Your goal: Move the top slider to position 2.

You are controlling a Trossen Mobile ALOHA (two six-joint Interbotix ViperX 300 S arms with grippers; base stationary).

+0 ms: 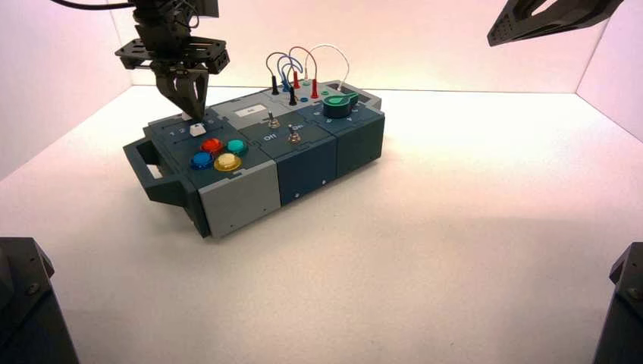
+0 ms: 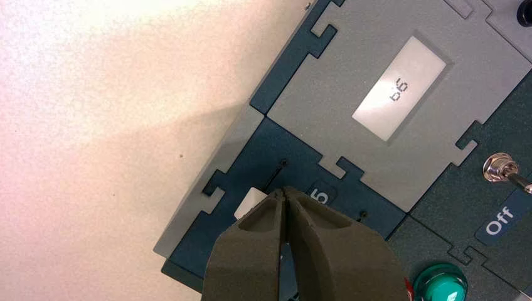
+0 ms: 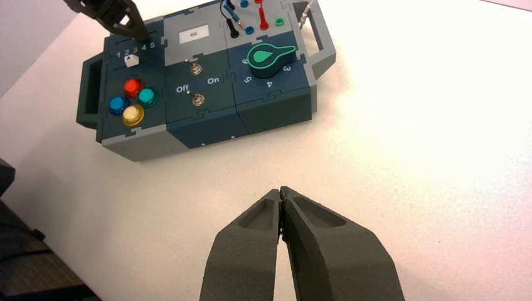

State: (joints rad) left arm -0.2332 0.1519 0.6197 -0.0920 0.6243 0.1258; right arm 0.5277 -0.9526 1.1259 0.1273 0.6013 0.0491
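Fingers of your left gripper are closed together, pointing down over the far side of the slider panel, at the left end of the box. They're holding nothing between them. The top slider, a white knob, sits right by their tips; you can't tell whether they touch. Dark track shows between that knob and the track end by the printed 5, so it's short of that end.

Your right wrist view reads 1 2 3 4 5 along the panel, with the 2 second from the left. The other white slider knob is on the near side of those numerals, by the red, blue, green and yellow buttons.

To the right, you can read Off and On by two metal toggle switches. Behind them, a pale display shows what looks like 66. The green rotary knob has 3, 4 and 5 around it.

Your right gripper idles at the far right above the table, fingers closed.
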